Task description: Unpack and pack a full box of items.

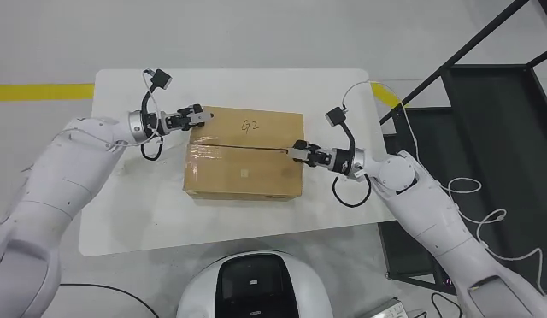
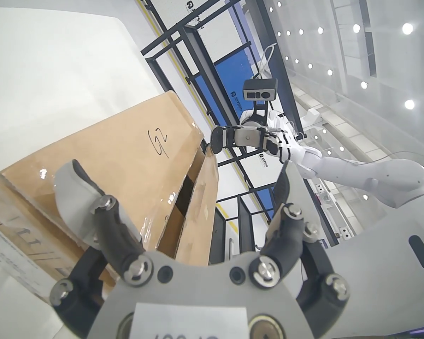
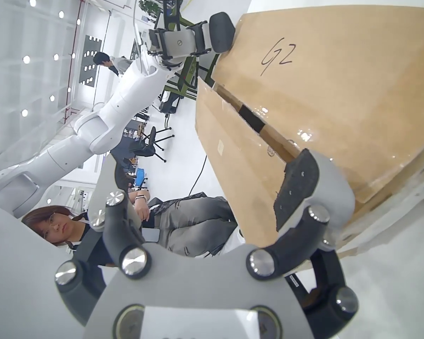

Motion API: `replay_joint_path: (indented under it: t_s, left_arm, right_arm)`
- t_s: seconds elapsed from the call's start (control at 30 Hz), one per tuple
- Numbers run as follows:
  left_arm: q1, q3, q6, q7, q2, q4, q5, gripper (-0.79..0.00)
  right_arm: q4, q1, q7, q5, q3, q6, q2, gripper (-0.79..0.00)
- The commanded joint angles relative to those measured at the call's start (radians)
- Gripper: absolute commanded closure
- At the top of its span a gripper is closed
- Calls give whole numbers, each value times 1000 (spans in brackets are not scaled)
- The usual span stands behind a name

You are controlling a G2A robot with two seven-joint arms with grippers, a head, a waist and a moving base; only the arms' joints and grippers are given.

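Cardboard box (image 1: 244,154) on white table (image 1: 145,224); left jaws and right jaws released at opposite ends, perhaps touching.

A white surface (image 1: 256,224) stands on a pale grey floor (image 1: 256,19), with a yellow stripe (image 1: 43,91) running off past its left end. A black metal rack (image 1: 496,130) stands just beside its right end, and a thin white cable (image 1: 466,184) lies over the rack. Round ceiling lights (image 2: 407,28) glow overhead. A black office chair (image 3: 152,142) stands in the room behind.
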Motion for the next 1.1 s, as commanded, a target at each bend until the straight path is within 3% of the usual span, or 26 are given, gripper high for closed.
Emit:
replay_joint_path:
  t_s: [0.0, 0.37, 0.53, 0.73, 1.07]
  left_arm:
    - [-1, 2, 0, 0, 3, -2, 0, -785]
    - [12, -16, -12, 12, 34, -50, -68, -785]
    - [54, -68, 19, -19, 64, -106, -221, -785]
    - [118, -133, 22, -22, 95, -166, -269, -785]
    - [122, -136, 23, -23, 96, -171, -272, -785]
  right_arm:
    - [17, 14, -1, -3, -12, 5, -6, -785]
    - [66, 59, 14, -22, -37, 37, -24, -785]
    - [69, 63, 19, -24, -29, 49, -25, -785]
    - [69, 63, 19, -24, -29, 49, -25, -785]
    - [69, 63, 19, -24, -29, 49, -25, -785]
